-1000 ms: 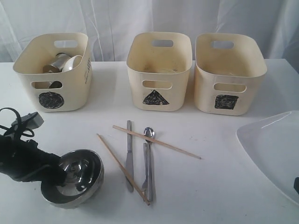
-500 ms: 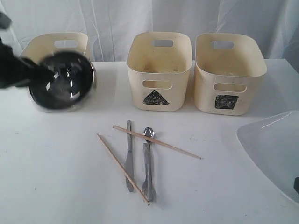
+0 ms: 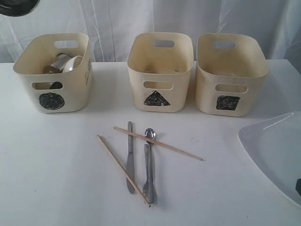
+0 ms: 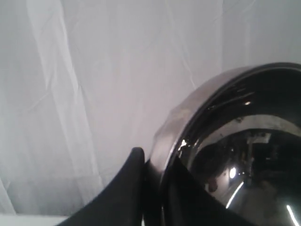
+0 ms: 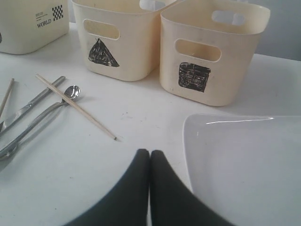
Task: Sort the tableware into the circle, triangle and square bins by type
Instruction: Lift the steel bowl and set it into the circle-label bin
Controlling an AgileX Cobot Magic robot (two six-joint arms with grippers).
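Steel bowl [image 4: 235,155]: hung aloft at eleven o'clock, above the circle bin [image 3: 54,89].
Left gripper [image 4: 157,186]: pinched the bowl's rim.
Right gripper [image 5: 149,157]: closed, empty.
Handling: judged rigid, light, slippery; rim grip likely safest.

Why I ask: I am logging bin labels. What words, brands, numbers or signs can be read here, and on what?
"WORLD", beside a checkered patch, on the side of the circle bin; the line above it is too small to read.
Black circle mark: front of that bin.
Black triangle mark: front of the middle bin.
Black square mark: front of the right bin.
No numbers readable.
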